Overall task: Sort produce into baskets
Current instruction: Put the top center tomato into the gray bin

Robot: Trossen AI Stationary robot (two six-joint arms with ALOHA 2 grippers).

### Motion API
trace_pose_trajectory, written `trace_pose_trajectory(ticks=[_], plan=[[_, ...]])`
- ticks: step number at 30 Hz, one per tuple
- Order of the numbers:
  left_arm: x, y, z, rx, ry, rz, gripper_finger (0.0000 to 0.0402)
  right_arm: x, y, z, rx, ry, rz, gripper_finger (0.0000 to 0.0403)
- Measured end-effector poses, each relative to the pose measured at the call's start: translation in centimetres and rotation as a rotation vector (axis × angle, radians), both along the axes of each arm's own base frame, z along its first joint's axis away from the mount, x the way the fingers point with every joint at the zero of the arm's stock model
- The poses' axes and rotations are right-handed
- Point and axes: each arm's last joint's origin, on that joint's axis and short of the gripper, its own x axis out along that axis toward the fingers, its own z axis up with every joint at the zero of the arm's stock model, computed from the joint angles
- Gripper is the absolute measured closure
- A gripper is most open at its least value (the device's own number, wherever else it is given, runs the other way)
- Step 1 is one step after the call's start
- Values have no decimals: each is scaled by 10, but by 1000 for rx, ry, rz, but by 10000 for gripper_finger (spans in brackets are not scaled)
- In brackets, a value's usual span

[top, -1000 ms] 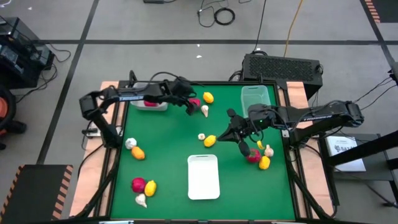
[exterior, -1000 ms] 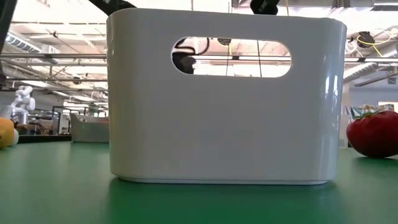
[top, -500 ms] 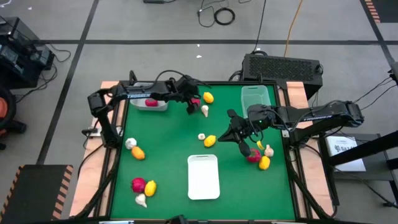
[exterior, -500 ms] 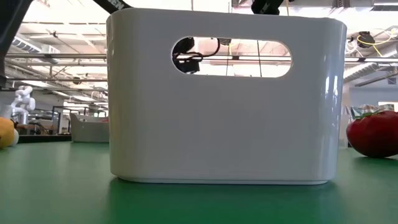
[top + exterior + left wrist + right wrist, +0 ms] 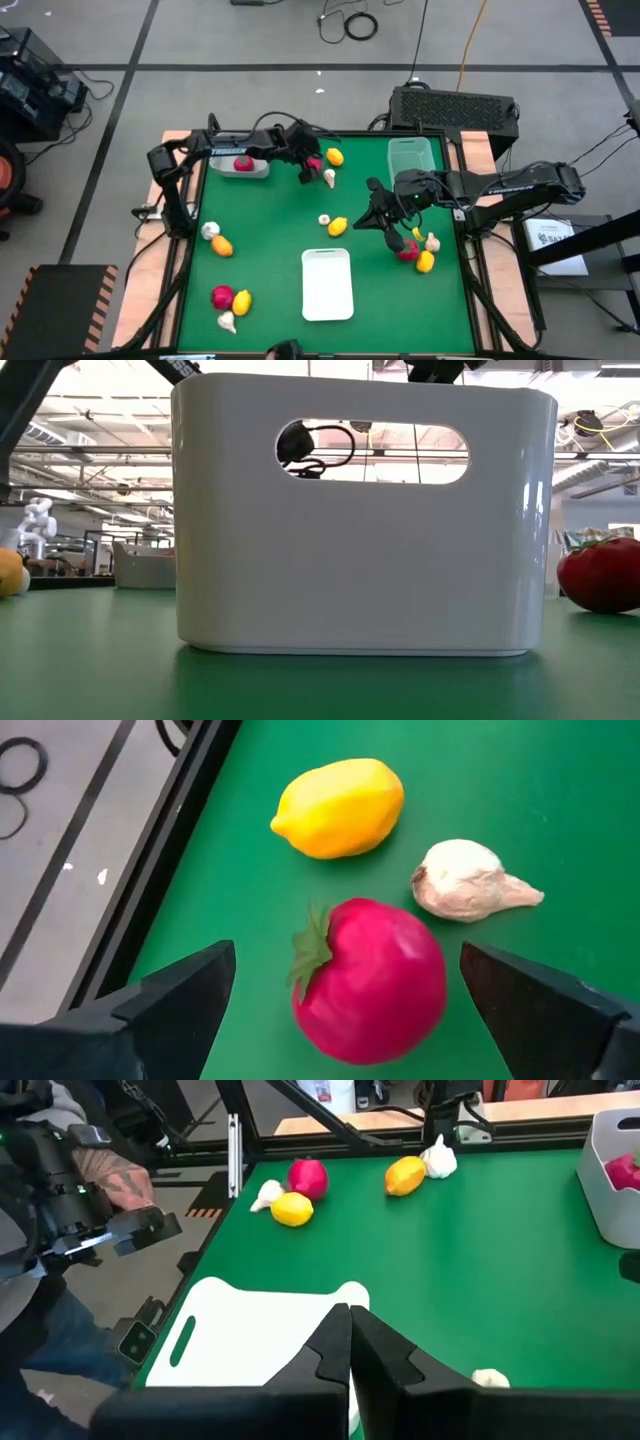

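My left gripper is open at the far middle of the table. Its fingers stand on either side of a red tomato without touching it. A yellow lemon and a garlic bulb lie just beyond on the mat. The whitish-grey tub, at the far left, holds one red piece. The green-tinted tub stands at the far right. My right gripper is shut and empty, right of centre, above the mat.
A tall white bin with a handle slot stands near the front. Produce lies in groups at near right, centre, left and near left. A person is beyond the table's near left corner.
My left arm has stretched a little toward the table's right, uncovering the whitish-grey tub, and its gripper has edged closer to the red tomato.
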Motion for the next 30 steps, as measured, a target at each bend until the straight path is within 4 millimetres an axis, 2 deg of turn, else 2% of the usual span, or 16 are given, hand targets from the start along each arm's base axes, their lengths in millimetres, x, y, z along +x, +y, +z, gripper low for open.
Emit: trace_pose_trajectory(ticks=[3,6,13,23,30], plan=[[1,3,-7,-36,-3,-3,11,0,0,-1,-20,1,10,403],[2,3,-23,-90,41,17,11,0,0,-1,-24,4,11,403],[11,-1,-47,-105,78,23,11,0,-3,-1,-24,7,-1,403],[15,0,-47,-43,68,55,14,0,-3,-1,-19,11,-3,403],[15,0,-47,-68,56,94,79,0,-3,-2,-18,12,-3,403]])
